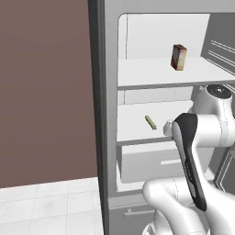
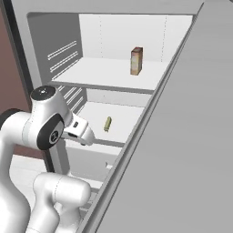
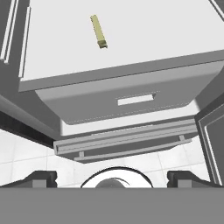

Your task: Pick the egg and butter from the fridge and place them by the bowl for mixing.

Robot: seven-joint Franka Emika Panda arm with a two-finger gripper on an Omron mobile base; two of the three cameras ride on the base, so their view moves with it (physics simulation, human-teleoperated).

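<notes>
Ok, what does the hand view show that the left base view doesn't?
Hand view alone: the open gripper with fingertips wide apart, empty, and the drawer's handle slot seen head-on. Left base view alone: the upper shelf with the red-brown carton, plus the brown wall. Both: the butter lying on the fridge's middle shelf, above the white drawer.

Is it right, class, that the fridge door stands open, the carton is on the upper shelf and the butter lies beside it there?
Not quite: the butter lies alone on the lower shelf, as the left base view shows. The carton is above, in the open fridge.
</notes>
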